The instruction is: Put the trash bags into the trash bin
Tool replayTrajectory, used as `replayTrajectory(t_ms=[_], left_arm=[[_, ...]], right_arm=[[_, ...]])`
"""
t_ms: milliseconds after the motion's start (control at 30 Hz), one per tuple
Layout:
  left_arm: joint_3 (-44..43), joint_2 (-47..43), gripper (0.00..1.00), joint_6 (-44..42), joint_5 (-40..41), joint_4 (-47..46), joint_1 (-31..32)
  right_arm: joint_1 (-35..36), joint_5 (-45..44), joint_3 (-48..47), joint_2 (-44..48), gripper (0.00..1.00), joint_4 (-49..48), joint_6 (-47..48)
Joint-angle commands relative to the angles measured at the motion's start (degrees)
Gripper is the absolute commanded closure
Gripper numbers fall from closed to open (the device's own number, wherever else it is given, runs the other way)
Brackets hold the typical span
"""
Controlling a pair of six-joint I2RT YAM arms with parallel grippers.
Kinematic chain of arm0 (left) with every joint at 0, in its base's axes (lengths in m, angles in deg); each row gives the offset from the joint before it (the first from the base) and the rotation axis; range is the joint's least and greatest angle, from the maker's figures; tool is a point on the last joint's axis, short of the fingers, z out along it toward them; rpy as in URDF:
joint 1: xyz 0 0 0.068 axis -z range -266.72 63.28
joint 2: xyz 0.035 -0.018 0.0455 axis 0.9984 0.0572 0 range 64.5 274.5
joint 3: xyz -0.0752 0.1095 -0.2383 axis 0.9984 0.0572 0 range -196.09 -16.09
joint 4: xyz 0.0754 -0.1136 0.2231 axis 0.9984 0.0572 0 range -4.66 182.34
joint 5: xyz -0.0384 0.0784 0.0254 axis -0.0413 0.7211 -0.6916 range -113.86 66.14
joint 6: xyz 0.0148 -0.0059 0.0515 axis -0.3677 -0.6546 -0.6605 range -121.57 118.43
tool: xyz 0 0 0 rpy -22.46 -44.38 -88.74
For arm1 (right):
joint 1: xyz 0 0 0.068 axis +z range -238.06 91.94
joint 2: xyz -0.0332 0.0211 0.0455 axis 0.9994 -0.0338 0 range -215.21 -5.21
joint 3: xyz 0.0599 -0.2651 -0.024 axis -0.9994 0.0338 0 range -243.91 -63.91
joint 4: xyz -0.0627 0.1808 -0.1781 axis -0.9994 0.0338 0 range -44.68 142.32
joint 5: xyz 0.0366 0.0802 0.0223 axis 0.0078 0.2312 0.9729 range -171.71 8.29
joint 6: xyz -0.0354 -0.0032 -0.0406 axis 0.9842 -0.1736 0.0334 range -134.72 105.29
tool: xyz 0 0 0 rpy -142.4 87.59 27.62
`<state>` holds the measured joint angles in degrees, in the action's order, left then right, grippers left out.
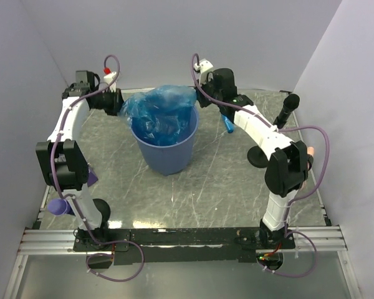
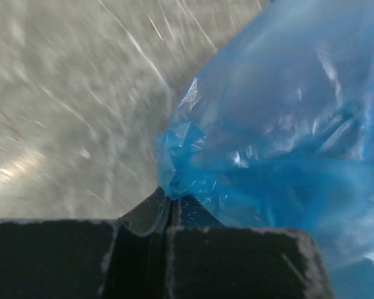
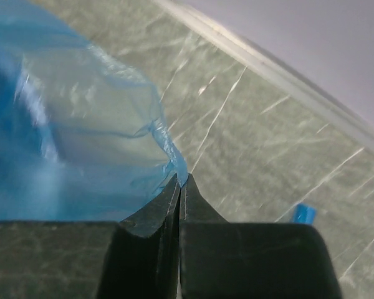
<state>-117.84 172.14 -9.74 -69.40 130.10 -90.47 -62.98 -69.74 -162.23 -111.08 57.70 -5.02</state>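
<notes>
The round tapered blue trash bin stands upright mid-table. A shiny translucent blue trash bag billows over its rim and hangs down inside. My left gripper is shut on the bag's left edge just outside the rim; in the left wrist view the film bunches at the closed tips. My right gripper is shut on the bag's right edge above the rim; in the right wrist view a thin twist of film runs into the closed tips.
A small blue object lies on the table right of the bin, also showing in the right wrist view. A black cylinder stands at the far right. A purple cup sits near the left arm's base. White walls enclose the table.
</notes>
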Motion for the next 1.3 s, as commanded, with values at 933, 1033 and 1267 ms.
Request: replayTrajectory(t_ms=[933, 1033, 1267], left_arm=[[11.1, -21.1, 0.19, -23.9, -10.1, 0.6, -6.7], [12.1, -20.9, 0.18, -25.5, -9.2, -0.9, -4.9], [15.8, -21.7, 0.22, -27.5, -7.1, -4.1, -1.8]], right_arm=[[-5.2, 34.0, -11.1, 4.0, 0.26, 6.4, -5.7], [-4.7, 36.0, -16.7, -2.0, 0.23, 4.3, -9.3], [-2.8, 38.8, -25.2, -10.9, 0.19, 2.5, -15.1]])
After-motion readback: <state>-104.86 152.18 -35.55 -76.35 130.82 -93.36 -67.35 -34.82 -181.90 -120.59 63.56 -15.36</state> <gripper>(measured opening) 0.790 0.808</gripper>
